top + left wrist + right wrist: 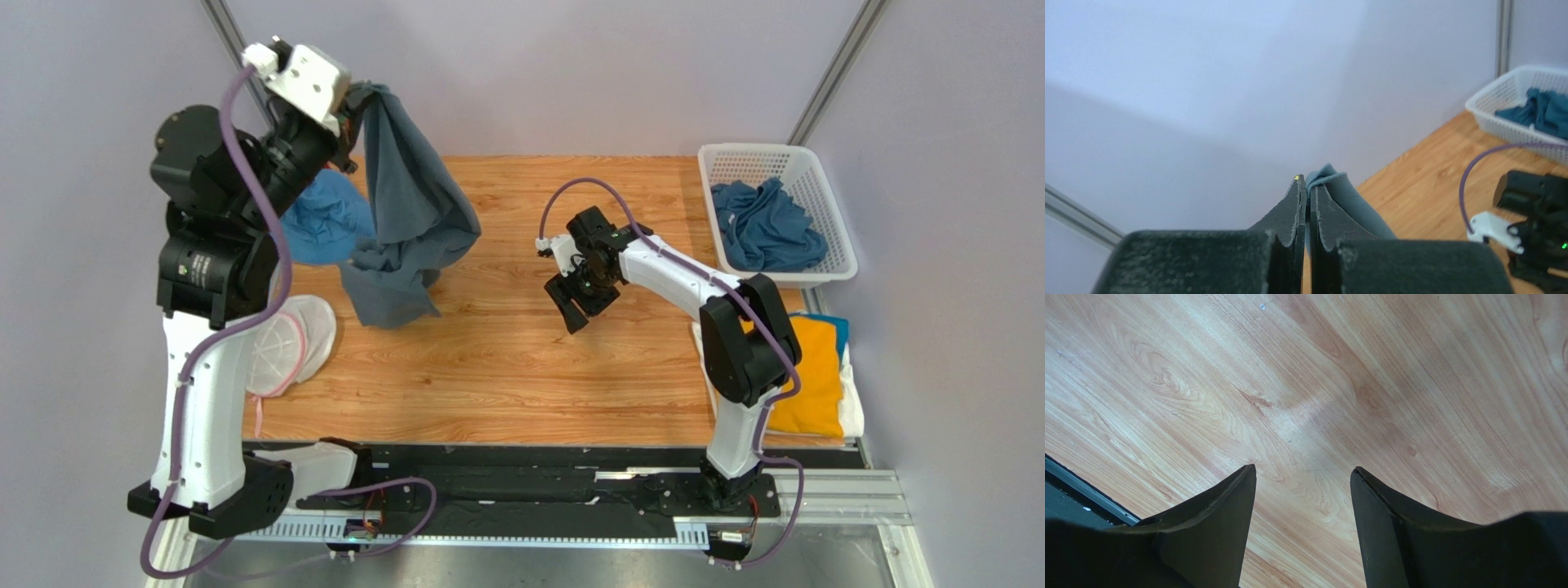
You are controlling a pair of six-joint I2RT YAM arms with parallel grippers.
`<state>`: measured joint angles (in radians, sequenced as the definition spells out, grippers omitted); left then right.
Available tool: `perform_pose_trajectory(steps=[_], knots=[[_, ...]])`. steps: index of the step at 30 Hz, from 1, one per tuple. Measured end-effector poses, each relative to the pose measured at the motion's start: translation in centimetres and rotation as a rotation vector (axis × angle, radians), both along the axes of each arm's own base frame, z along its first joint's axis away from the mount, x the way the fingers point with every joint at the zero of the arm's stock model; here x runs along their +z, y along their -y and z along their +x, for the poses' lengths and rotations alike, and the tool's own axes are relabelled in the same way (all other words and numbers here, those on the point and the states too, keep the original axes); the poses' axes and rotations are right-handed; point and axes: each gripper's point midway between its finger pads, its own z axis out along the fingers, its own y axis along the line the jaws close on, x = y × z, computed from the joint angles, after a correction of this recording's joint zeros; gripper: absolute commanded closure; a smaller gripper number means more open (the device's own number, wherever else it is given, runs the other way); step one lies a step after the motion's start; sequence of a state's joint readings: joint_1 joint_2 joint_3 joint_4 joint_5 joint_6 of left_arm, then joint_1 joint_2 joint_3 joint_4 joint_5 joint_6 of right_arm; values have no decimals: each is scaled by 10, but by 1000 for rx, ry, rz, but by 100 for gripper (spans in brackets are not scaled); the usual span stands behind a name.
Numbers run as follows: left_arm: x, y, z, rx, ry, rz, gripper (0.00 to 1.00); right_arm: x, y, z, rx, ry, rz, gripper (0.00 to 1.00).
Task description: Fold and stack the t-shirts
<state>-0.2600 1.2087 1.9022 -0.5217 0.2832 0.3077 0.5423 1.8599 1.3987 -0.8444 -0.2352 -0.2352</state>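
**T-shirt of dark slate-blue soft cloth (411,202) aloft in my left tool (353,108)**

My left tool is raised high over the far left of the wooden worktop (528,368). Its fingers are pressed together on an upper edge of that shirt, and a fold of cloth pokes up between the tips in my left wrist view. The shirt hangs down in long folds. I cannot tell whether its lower end touches the wood.

My right tool (574,300) hangs over the bare middle of the worktop, fingers apart and holding nothing.

More crumpled slate-blue shirts (767,227) lie in the white plastic lattice basket (724,159) at the far right. Nearer me on the right, a folded mustard-yellow shirt (816,380) lies on top of a bright blue shirt (838,325) and a white one (855,410).

A bright blue floppy hat (321,221) lies behind the hanging shirt, and a round white mesh pouch with pink edging (294,343) lies near my left arm.
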Motion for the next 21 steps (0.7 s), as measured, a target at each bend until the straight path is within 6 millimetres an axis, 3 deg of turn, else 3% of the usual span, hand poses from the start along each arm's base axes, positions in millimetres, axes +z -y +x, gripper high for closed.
perform_pose_trajectory(steps=[4, 8, 15, 21], knots=[[47, 2, -3, -15, 50, -96, 100, -3, -1, 2, -3, 0, 0, 39], [66, 10, 6, -10, 52, -130, 100, -4, -1, 3, -4, 7, -1, 39], [34, 40, 44, 50, -49, -83, 100, -6, 1, 4, -8, 13, -10, 39], [14, 28, 93, 261, -71, -26, 100, -6, 0, 5, -9, 18, -9, 39]])
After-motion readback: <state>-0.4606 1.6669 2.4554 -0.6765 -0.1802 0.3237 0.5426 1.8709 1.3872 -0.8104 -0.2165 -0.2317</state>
